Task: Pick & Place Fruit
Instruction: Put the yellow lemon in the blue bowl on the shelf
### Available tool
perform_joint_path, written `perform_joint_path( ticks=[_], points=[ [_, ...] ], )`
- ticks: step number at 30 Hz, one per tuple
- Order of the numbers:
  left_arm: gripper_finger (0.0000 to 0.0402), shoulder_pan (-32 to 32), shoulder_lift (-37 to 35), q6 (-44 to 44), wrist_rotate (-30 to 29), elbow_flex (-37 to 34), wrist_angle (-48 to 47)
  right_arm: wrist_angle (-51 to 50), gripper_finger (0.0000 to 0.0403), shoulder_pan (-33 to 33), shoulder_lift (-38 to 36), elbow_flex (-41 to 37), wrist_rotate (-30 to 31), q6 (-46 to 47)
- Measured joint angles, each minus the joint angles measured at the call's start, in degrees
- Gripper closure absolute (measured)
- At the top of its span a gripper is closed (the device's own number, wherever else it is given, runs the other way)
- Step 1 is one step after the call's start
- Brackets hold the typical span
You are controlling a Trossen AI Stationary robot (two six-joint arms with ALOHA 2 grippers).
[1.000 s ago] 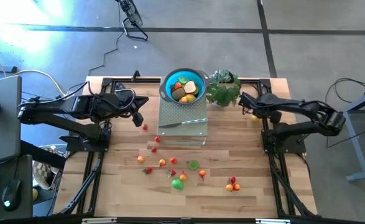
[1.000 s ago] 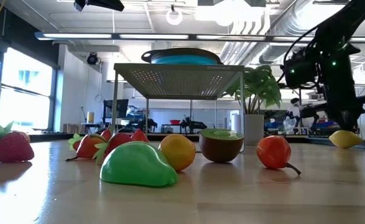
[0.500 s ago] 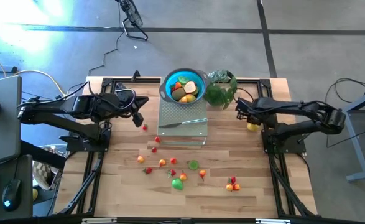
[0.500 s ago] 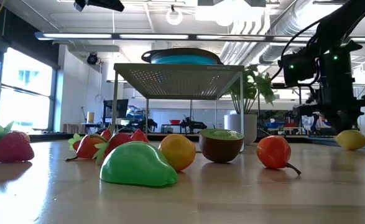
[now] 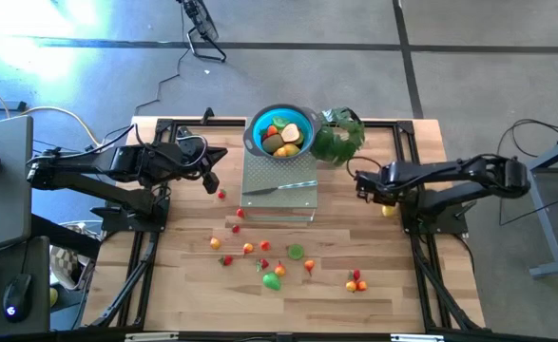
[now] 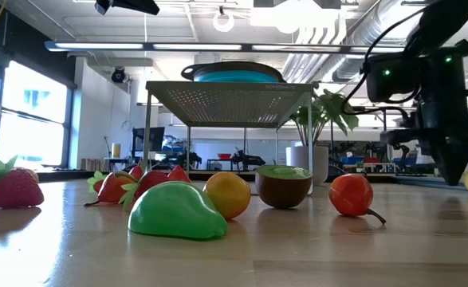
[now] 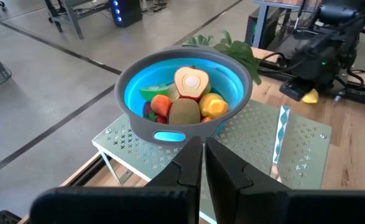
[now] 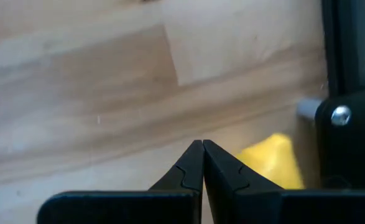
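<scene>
A blue bowl holding several toy fruits sits on a perforated metal rack at the table's far middle. Several more small fruits lie scattered on the wood toward the near edge. A yellow lemon lies at the table's right, by the right arm's base. My right gripper is shut and points down right beside the lemon. My left gripper is shut and hangs in the air left of the rack, facing the bowl. My right gripper has its shut fingers pointing down from above, right next to the lemon's end. Whether a finger's outer side touches the lemon I cannot tell. The lemon lies on the table.
A slim silver knife lies on the rack in front of the bowl. A leafy green plant stands just right of the bowl, close to the right arm. Black frame rails run along both table sides. Bare wood lies between the rack and the right arm.
My right gripper has swung toward the table's near edge and a little to the left, rolling as it went, still shut. The lemon has moved toward the near edge alongside it. The plant's leaves have shifted.
</scene>
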Motion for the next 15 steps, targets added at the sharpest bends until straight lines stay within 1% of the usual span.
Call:
perform_joint_path(
  ticks=[6,9,13,15],
  points=[
    [0.0388,0.0,0.0,0.0,0.0,0.0,0.0,-0.3,0.04,5.4,0.0,0.3,0.0,4.0],
    [0.0388,0.0,0.0,0.0,0.0,0.0,0.0,-2.4,0.04,7.5,0.0,2.7,0.9,4.2],
    [0.0388,0.0,0.0,0.0,0.0,0.0,0.0,-8.7,0.04,9.6,0.0,7.9,4.3,4.2],
    [0.0388,0.0,0.0,0.0,0.0,0.0,0.0,-12.9,0.04,10.1,0.0,9.9,5.0,4.2]
  ],
)
